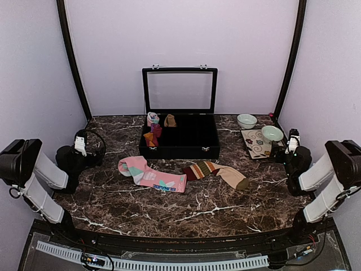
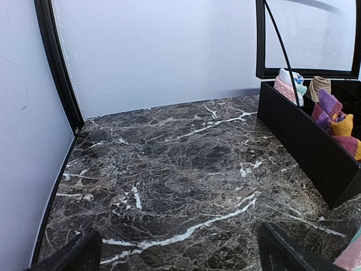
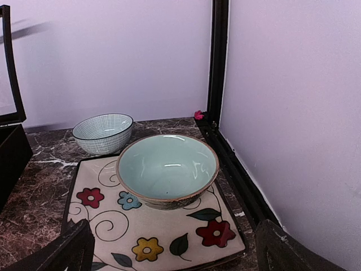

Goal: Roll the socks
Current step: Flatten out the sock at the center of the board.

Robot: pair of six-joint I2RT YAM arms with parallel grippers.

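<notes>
Two pairs of socks lie flat on the marble table in front of the black box. The pink pair [image 1: 151,175] has a mint-white pattern and a blue band, and its edge [image 2: 352,257] shows at the lower right of the left wrist view. The striped pair [image 1: 217,172] has a tan foot and an olive toe. My left gripper [image 1: 80,142] rests at the left side, open, over bare marble [image 2: 175,248]. My right gripper [image 1: 292,140] rests at the right side, open, with nothing between its fingers [image 3: 172,254].
A black box [image 1: 179,135] with a raised glass lid stands at the back centre, with several rolled bundles [image 2: 333,116] in its left compartments. A flowered square plate [image 3: 113,226] holds a mint bowl [image 3: 167,169]; a white gridded bowl [image 3: 103,132] stands behind it.
</notes>
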